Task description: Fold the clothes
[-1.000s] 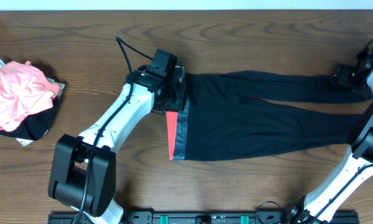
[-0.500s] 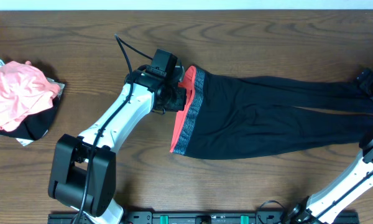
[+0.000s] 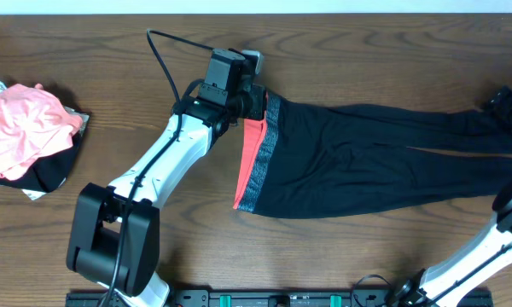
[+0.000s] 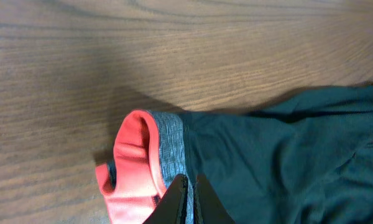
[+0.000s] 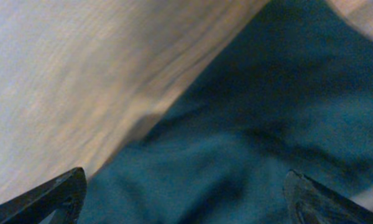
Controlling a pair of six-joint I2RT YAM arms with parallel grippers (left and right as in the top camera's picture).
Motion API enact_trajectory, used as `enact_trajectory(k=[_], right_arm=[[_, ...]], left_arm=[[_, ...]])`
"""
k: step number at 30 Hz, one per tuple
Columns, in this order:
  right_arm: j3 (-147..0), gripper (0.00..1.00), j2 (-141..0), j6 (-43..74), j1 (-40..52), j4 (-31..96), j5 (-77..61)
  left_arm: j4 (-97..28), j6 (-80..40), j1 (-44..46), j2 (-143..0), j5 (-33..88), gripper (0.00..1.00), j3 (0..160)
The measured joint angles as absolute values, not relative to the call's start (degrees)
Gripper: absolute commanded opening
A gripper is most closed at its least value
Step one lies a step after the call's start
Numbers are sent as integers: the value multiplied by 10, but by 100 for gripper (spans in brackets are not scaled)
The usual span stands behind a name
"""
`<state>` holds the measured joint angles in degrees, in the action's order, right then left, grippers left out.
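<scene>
Left wrist: left jaws shut and empty above leggings (image 3: 358, 162) waistband (image 4: 171, 146). Right wrist: right jaws released, spread over leg fabric. Overhead only: pink heap (image 3: 21, 128) on surface (image 3: 341, 51).

No text, label, brand mark, number or sign can be read in any of the views; none is made out on the leggings (image 3: 350, 162) or on the table (image 3: 367, 51).
</scene>
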<state>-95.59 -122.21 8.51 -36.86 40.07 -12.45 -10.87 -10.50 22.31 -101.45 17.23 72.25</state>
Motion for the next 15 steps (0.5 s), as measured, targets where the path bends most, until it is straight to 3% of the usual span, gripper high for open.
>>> enact_trajectory(k=[6,15], right_arm=[[-959,99,-1129,82,-344,472,-133],[-959,99,-1126,66,-307,505,-135]], left_arm=[[-85,-105,223,-1067,173,7,722],[-36,-105,223,-1122,191,7,722]])
